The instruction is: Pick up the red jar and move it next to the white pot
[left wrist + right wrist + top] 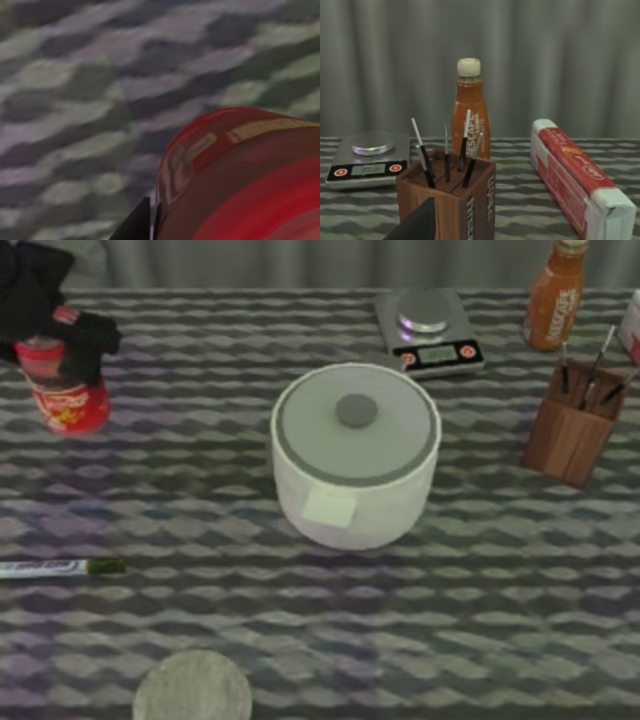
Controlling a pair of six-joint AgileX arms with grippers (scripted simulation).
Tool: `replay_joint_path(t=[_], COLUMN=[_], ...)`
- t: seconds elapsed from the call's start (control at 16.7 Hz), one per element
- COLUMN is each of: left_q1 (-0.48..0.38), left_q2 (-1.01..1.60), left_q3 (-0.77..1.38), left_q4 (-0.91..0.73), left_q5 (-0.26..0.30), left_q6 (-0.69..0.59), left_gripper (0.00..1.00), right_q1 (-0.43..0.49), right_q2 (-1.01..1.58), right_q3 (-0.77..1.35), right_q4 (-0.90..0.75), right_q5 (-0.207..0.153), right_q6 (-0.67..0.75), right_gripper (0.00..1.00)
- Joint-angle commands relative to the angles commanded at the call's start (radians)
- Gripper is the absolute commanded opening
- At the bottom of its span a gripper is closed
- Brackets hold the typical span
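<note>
The red jar (pixel 66 392) is at the far left of the table, small, with a red lid and yellow-white label marks. My left gripper (pixel 62 338) comes down over its top and is shut on it. In the left wrist view the red jar (pixel 240 175) fills the lower corner, with one dark fingertip (pixel 136 225) against its side. I cannot tell whether the jar rests on the cloth. The white pot (pixel 355 455), grey-lidded with a dark knob, stands at the centre, well to the jar's right. My right gripper (pixel 485 237) is parked open off the right side, out of the top view.
A kitchen scale (pixel 430 330) sits behind the pot. An orange-brown coffee drink bottle (pixel 555 295), a wooden tool holder (pixel 570 435) and a red-white box (pixel 575 175) crowd the right. A marker (pixel 60 567) lies at the left edge, a flat grey disc (pixel 192 690) at the front.
</note>
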Motion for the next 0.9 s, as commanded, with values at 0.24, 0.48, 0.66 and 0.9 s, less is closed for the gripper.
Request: replay_joint_path(t=[0.24, 0.48, 0.66, 0.9], left_q1=[-0.117, -0.223, -0.266, -0.27], left_q2=[-0.049, -0.102, -0.128, -0.131], left_q3=[-0.144, -0.278, -0.331, -0.336], left_q4=[0.097, 0.191, 0.234, 0.238], left_q5=[-0.077, -0.149, -0.179, -0.182], left_q6=[-0.292, -0.54, -0.623, -0.63], left_gripper=[0.0, 0.0, 0.0, 0.0], right_q1=[0.0, 0.0, 0.0, 0.0], right_q2=[0.0, 0.0, 0.0, 0.0], right_q3=[0.0, 0.0, 0.0, 0.0], right_q4=[0.0, 0.0, 0.0, 0.0], right_q5=[0.0, 0.0, 0.0, 0.0], right_q6=[0.0, 0.0, 0.0, 0.0], right_gripper=[1.0, 1.0, 1.0, 1.0])
